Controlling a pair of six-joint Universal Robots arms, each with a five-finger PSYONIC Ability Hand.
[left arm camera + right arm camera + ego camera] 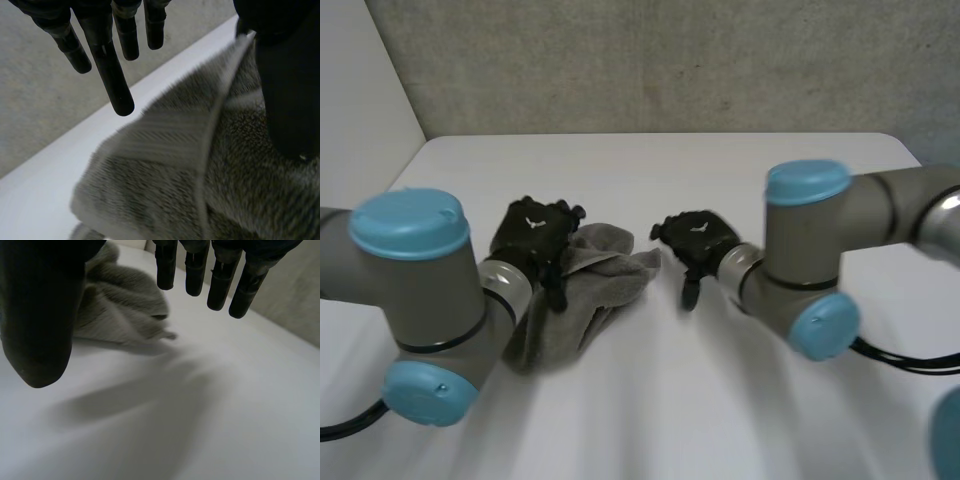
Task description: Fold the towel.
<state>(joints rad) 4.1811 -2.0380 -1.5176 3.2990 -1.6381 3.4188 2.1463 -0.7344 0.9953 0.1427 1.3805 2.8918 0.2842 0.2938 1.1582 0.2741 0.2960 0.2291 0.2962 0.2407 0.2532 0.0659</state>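
- The grey towel [598, 288] lies crumpled on the white table [660, 410], nearer its left edge than its right and well short of the far edge.
- The left hand [533, 232] is open over the towel's left part, with its fingers [109, 67] straight and its thumb against the cloth.
- The right hand [698, 238] is open too, fingers straight over bare table just beside the towel's right corner.

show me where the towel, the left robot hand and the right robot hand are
towel [590, 290], head view, middle of the crumpled cloth
left robot hand [532, 232], head view, back of the hand
right robot hand [697, 236], head view, back of the hand
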